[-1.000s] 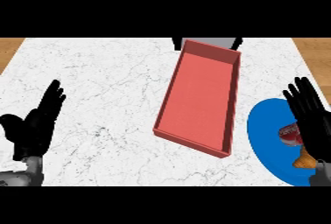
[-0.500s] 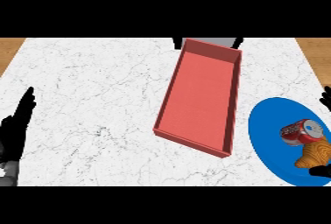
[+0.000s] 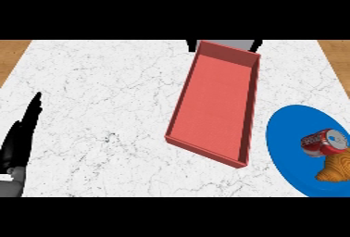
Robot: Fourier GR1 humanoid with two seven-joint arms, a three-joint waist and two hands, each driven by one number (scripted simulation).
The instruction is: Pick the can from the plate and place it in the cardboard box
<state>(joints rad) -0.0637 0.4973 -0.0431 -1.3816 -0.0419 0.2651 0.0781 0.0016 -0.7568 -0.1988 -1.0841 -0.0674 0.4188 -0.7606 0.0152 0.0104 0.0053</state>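
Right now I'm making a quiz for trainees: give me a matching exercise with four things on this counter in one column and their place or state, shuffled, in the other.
Things:
1. can
2. red box
3. croissant
4. left hand

Place or state:
A. at the view's left edge, fingers straight
B. lying on its side on the blue plate
C. empty, at the counter's middle
D. on the plate, nearer the view's lower edge than the can

Pairs: 1-B, 2-C, 3-D, 4-A
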